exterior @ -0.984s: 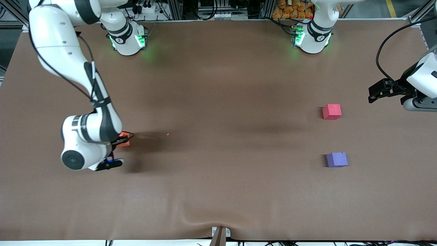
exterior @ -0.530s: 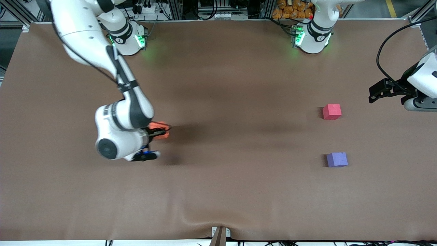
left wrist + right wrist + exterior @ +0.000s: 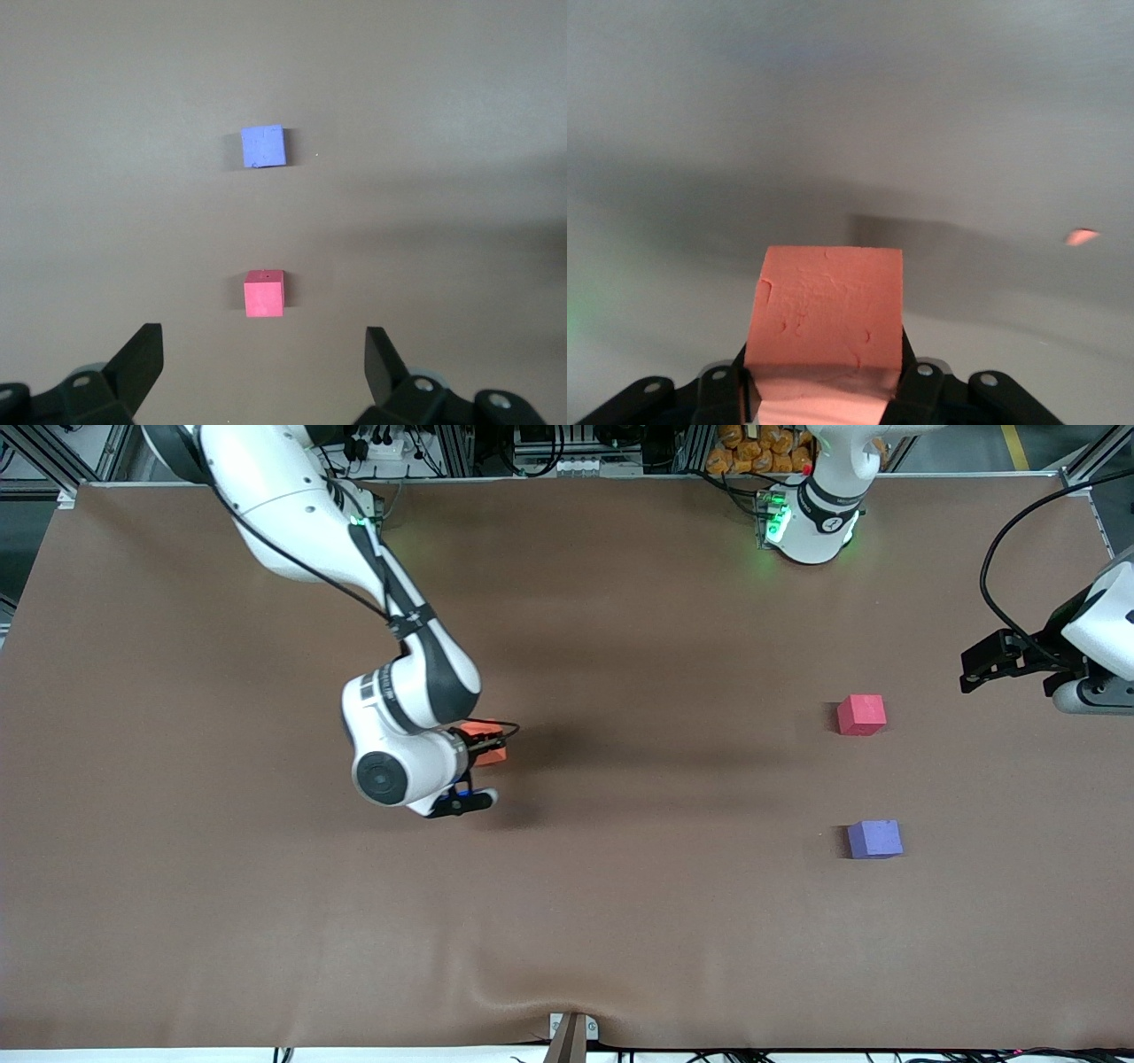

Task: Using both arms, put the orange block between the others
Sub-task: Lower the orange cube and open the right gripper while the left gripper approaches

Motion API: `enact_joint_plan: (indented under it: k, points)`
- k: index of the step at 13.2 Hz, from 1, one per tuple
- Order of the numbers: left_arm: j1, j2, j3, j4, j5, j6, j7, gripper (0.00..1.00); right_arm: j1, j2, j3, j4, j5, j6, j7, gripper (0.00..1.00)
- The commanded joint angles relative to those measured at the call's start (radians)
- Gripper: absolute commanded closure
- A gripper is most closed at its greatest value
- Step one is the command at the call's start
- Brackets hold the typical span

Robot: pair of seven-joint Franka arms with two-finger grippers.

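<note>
Orange block (image 3: 485, 742) sits clamped between the right gripper (image 3: 483, 750) fingers above the brown worktop (image 3: 620, 921). The left gripper (image 3: 264, 372) waits, fingers spread wide — pinkish-red cube (image 3: 264, 293) just ahead, purple cube (image 3: 264, 146) past it.

Two white jointed arms with black joint bands are observed. Black cables are routed along both. Bases are lit green. The right gripper (image 3: 483, 766) and left gripper (image 3: 264, 359) are black, with screws visible.

Right gripper (image 3: 485, 748) clamped over mid-table; left gripper (image 3: 264, 354) waits, fingers (image 3: 142, 359) spread.
</note>
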Motion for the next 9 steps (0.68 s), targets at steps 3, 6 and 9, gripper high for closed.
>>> enact_joint_plan:
  k: [3,6,9]
  points:
    - [0.004,-0.005,-0.007,0.001,-0.009,-0.005,-0.001,0.0,0.074,0.021,-0.011,-0.003,0.022,0.036,0.144,0.42]
    - [0.005,-0.003,-0.011,0.0,-0.01,-0.006,-0.001,0.0,0.091,0.024,-0.011,-0.003,0.025,0.062,0.148,0.37]
    - [0.008,0.015,-0.01,0.001,-0.019,-0.005,0.005,0.0,0.105,0.029,-0.011,-0.003,0.025,0.066,0.148,0.36]
